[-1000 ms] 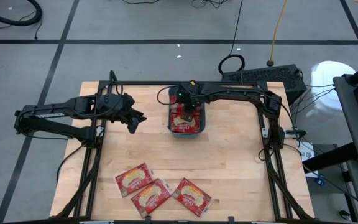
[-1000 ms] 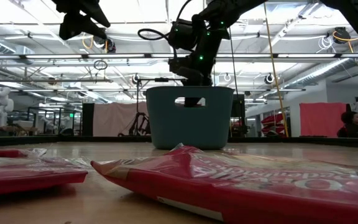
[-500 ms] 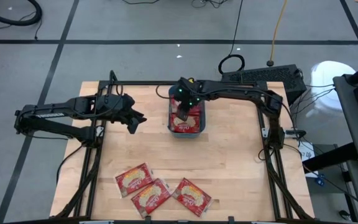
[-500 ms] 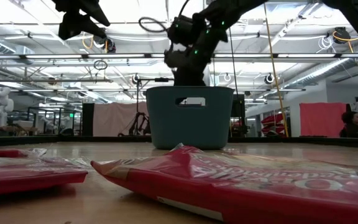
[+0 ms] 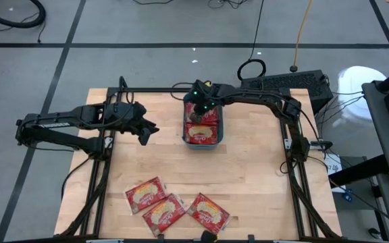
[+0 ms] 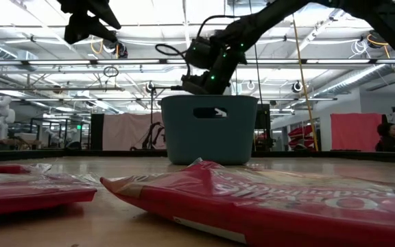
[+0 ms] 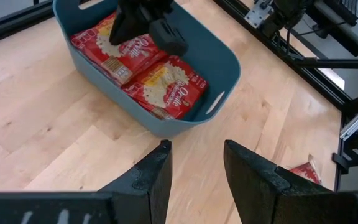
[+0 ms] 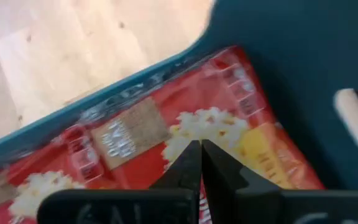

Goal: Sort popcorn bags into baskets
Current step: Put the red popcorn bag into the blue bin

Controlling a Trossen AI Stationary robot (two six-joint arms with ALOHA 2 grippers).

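Observation:
The teal basket [image 5: 202, 146] stands at the table's far middle, with red popcorn bags [image 7: 166, 84] lying flat inside it. My right gripper [image 5: 196, 116] hovers over the basket's far left part, shut, its tips [image 8: 201, 146] just above a bag [image 8: 229, 134] with nothing between them. In the low view it [image 6: 186, 88] sits above the rim. My left gripper [image 5: 147, 135] hangs open and empty left of the basket [image 7: 166, 124]. Three more popcorn bags [image 5: 145, 194], [image 5: 163, 213], [image 5: 208, 212] lie flat near the front edge.
Dark frame rails run along the table's left, right and far sides [image 5: 296, 155]. Bare wood lies between the basket and the three front bags. In the low view the front bags [image 6: 266, 199] fill the foreground.
My right gripper has come down slightly and has shifted a little toward the table's far left while tipping to a slant. The bags in the basket and at the front have stayed put.

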